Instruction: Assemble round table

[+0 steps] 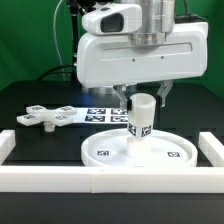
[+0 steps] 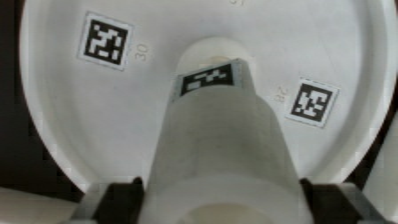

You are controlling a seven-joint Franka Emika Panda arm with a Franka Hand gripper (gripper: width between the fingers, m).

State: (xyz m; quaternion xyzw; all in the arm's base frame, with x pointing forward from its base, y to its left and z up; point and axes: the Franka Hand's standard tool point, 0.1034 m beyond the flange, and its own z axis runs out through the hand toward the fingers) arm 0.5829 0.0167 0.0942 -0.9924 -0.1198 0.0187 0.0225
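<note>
The large rimmed round disc (image 1: 140, 152) lies flat on the black table near the front rail. The short cylindrical post (image 1: 140, 118) stands upright on the disc's middle. My gripper (image 1: 141, 100) reaches down from above and is shut on the post's upper end. In the wrist view the post (image 2: 221, 130) runs away from the camera down to the disc (image 2: 107, 110), with a dark finger (image 2: 121, 200) pressed against each side of it. The flat cross-shaped piece (image 1: 45, 117) lies on the table at the exterior view's left, apart from the disc.
White border rails run along the front (image 1: 110, 180), the exterior view's left (image 1: 6, 147) and the right (image 1: 211, 152). The marker board (image 1: 105, 114) lies behind the disc. The arm's white body (image 1: 135, 50) hangs over the middle.
</note>
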